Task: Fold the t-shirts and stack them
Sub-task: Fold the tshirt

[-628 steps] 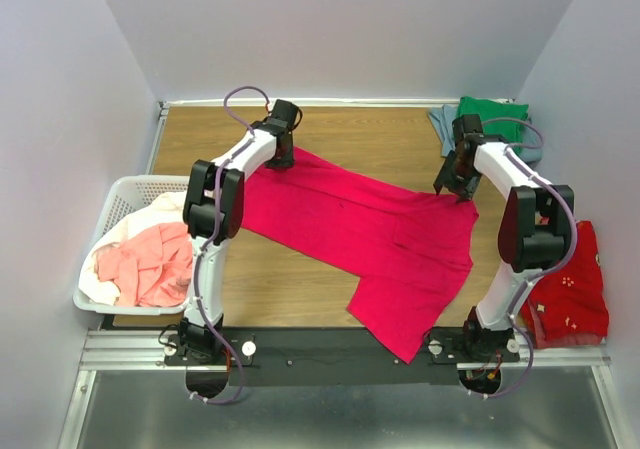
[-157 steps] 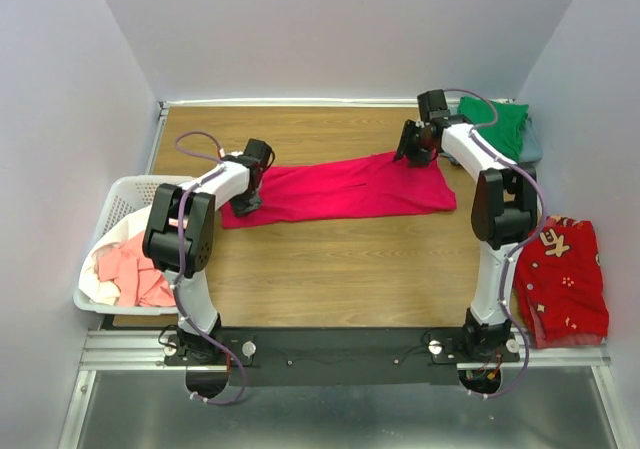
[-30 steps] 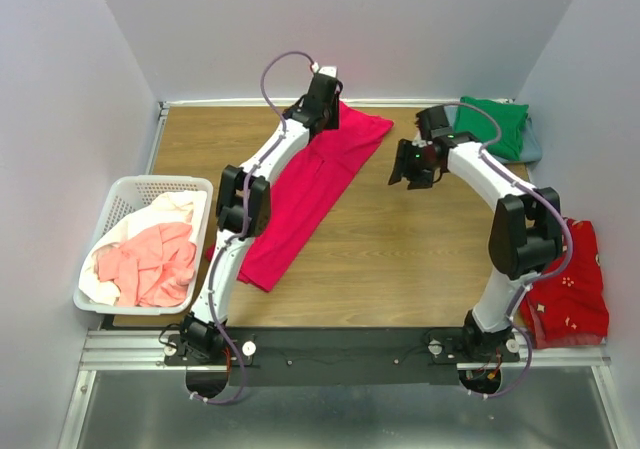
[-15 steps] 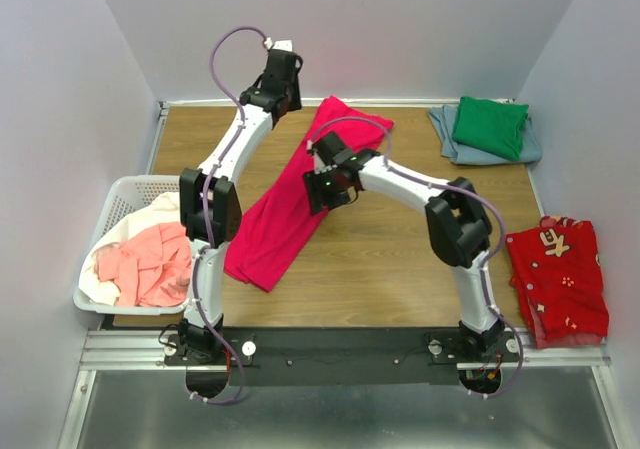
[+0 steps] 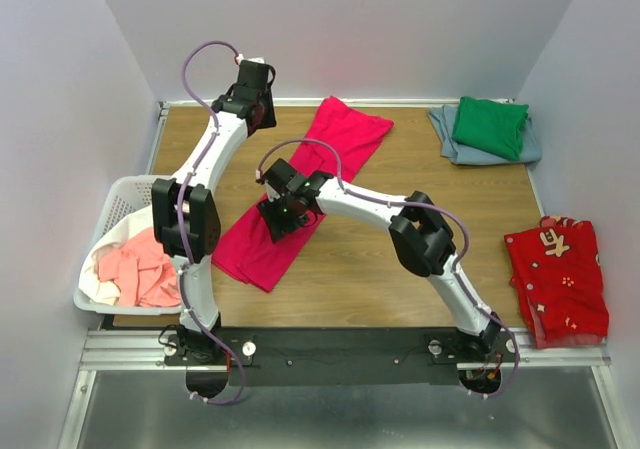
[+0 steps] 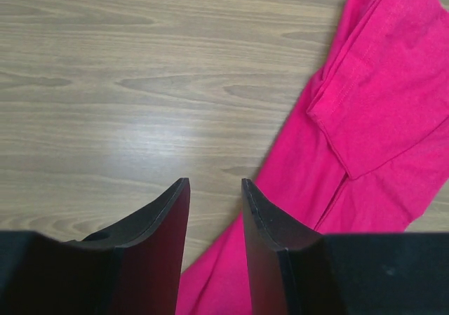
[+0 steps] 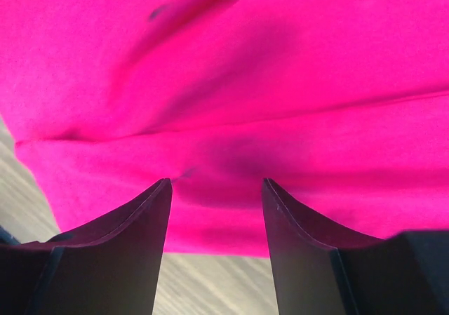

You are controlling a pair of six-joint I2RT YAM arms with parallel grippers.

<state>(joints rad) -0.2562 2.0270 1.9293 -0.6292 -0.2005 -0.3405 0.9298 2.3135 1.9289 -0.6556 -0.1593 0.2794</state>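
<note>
Basket [image 5: 108, 209] with salmon-pink t-shirt [image 5: 135, 269] and white t-shirt [image 5: 126, 232] inside; left claw [image 6: 214, 183] and right claw [image 7: 216, 182] partly open.

We see both arms built alike: the left arm [image 5: 205, 159] and the right arm [image 5: 360, 201] have rounded white shells between chunky black joints. A thin lilac cable [image 5: 207, 44] loops along the left one, and a matching one runs along the right. We note that the left gripper [image 6: 214, 185] and the right gripper [image 7: 216, 183] each carry two matt black fingers [image 6: 165, 220], wedge-shaped and tapering to thin tips. Both arms stand on a black rail [image 5: 330, 354] with small round white knobs [image 5: 247, 348].
</note>
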